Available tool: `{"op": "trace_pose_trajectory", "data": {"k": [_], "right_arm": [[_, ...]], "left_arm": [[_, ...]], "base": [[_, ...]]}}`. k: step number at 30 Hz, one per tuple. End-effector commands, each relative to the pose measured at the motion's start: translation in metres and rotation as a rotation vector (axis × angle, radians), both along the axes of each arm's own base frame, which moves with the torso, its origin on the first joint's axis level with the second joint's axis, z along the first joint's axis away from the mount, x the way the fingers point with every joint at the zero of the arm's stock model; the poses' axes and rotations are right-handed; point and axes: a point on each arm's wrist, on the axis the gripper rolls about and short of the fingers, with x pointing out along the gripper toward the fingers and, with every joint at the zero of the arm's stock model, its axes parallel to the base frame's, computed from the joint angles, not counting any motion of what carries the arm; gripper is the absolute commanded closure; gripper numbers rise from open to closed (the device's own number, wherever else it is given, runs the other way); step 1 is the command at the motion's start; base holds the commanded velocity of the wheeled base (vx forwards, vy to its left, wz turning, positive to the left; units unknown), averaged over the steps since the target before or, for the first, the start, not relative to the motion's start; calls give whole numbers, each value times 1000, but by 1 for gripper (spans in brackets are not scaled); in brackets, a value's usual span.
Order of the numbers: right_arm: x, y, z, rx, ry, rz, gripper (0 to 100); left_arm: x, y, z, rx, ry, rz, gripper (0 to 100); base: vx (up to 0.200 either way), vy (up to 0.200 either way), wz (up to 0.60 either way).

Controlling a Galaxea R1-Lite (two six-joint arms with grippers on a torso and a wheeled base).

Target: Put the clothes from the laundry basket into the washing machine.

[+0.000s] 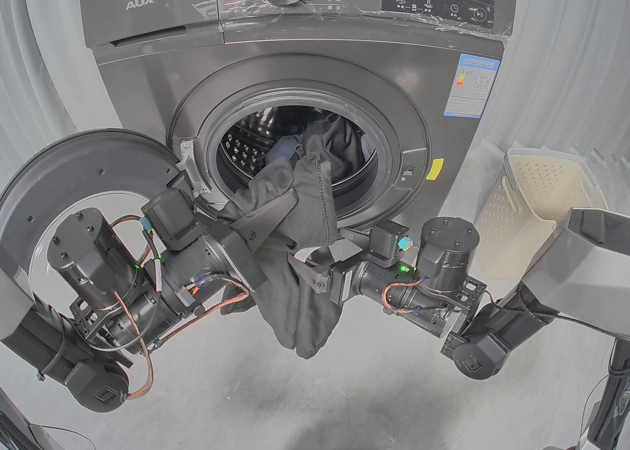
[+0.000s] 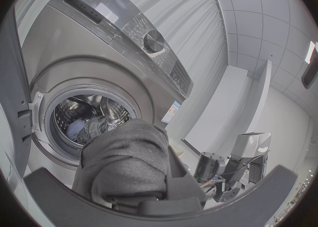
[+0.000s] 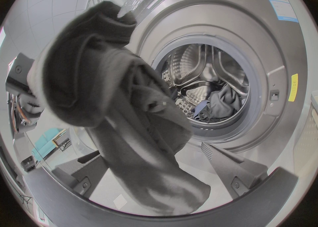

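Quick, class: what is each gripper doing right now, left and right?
Left gripper: closed on the dark grey garment, in front of the washing machine.
Right gripper: open, fingers apart by the garment's hanging end.

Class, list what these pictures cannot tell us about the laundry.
Bottom of the laundry basket: head view, its wall and the right arm hide it.
Lower front of the drum: head view, the hanging dark garment covers it.
Print on the blue label: head view, too small.

A garment (image 1: 308,208) hangs before the washing machine (image 1: 295,64), laundry basket (image 1: 538,208) at its right, door (image 1: 85,169) left.
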Motion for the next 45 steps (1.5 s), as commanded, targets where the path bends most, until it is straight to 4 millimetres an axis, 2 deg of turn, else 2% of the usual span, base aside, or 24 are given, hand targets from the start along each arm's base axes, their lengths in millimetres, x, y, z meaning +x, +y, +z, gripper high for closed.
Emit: {"op": "trace_pose_trajectory", "data": {"k": [1, 6, 11, 12, 14, 19, 23, 24, 25, 27, 32, 45], "right_arm": [[7, -4, 3, 6, -11, -20, 0], [12, -4, 5, 18, -24, -28, 0], [9, 6, 1, 19, -31, 3, 0], [9, 6, 1, 19, -31, 3, 100], [5, 11, 2, 21, -31, 16, 100], [1, 7, 8, 26, -35, 13, 100], [-10, -5, 21, 31, -40, 7, 100], [-14, -9, 24, 33, -43, 6, 100], [-14, -9, 24, 32, -41, 6, 100], [-28, -23, 37, 37, -49, 4, 100], [-47, -38, 51, 44, -56, 9, 100], [-45, -41, 62, 70, -86, -2, 100]], "left_arm": [[-1, 1, 2, -3, -5, -1, 100], [-1, 0, 2, -3, -6, -2, 100], [-2, -1, 0, 1, -3, -8, 100], [-2, -1, 0, 1, -3, -8, 100], [0, -2, -1, 1, 5, -1, 100], [3, 0, -4, 7, 12, 14, 100], [8, 2, -5, 12, 15, 34, 100], [11, 3, -7, 15, 18, 45, 0], [12, 3, -7, 16, 17, 47, 0], [24, 8, -12, 22, 28, 116, 0], [35, 14, -25, 41, 66, 176, 0], [30, 18, -36, 69, 108, 182, 0]], "base": [[0, 0, 0], [0, 0, 0], [0, 0, 0], [0, 0, 0], [0, 0, 0], [0, 0, 0], [0, 0, 0], [0, 0, 0], [0, 0, 0], [0, 0, 0], [0, 0, 0], [0, 0, 0]]}}
